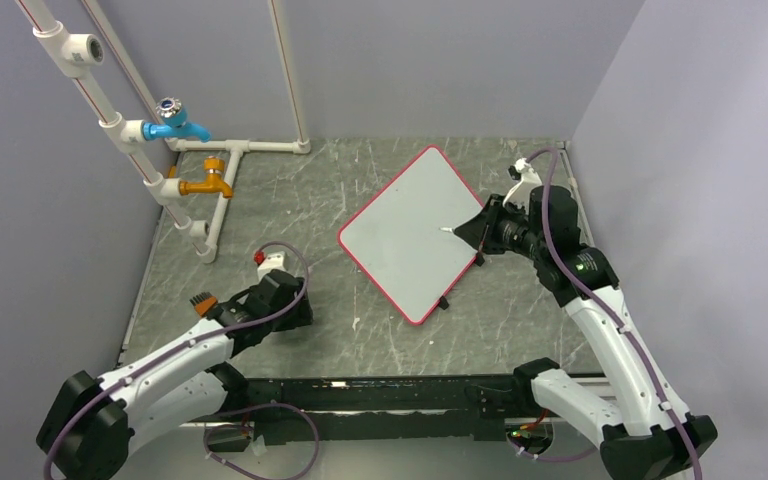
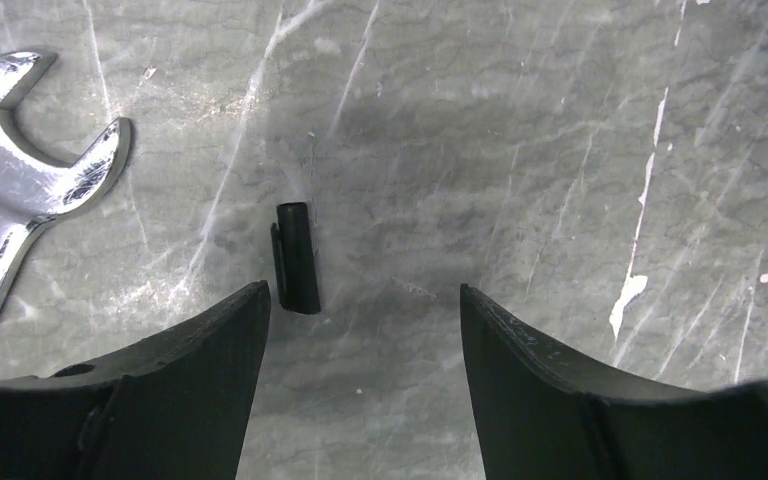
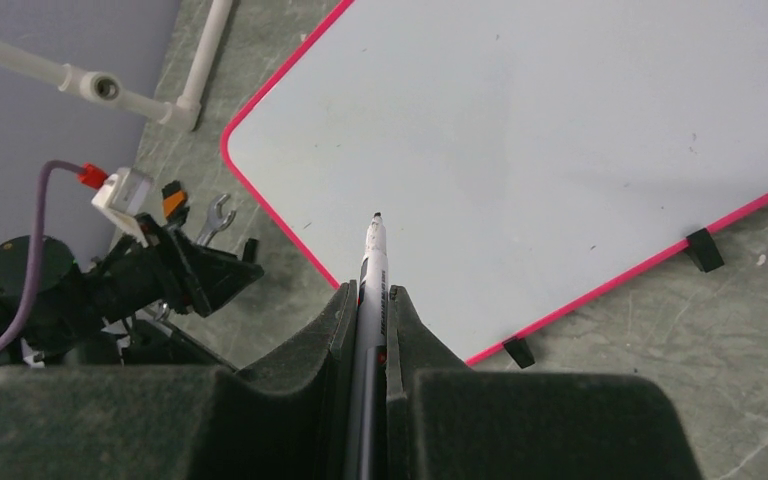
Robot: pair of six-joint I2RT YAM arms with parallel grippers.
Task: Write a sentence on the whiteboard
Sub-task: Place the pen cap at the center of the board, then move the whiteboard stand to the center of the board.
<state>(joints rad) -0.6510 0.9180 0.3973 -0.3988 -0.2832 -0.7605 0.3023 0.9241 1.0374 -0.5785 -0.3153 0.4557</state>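
The whiteboard (image 1: 410,235), white with a thin red rim, lies turned like a diamond on the grey table; it fills the upper part of the right wrist view (image 3: 540,130). Its face is bare, and no sentence shows on it. My right gripper (image 1: 475,233) (image 3: 372,295) is shut on a white marker (image 3: 373,258), whose black tip hangs over the board near its middle. Over the table at the near left, my left gripper (image 1: 282,305) (image 2: 362,295) stands open and empty. A small black cap (image 2: 296,258) lies on the table just beyond its left finger (image 2: 210,370).
A steel wrench (image 2: 20,190) lies left of the cap. A white pipe frame carrying a blue tap (image 1: 175,122) and an orange tap (image 1: 210,185) stands at the back left. Black clips (image 3: 705,250) sit on the board's near edge. Grey walls close in three sides.
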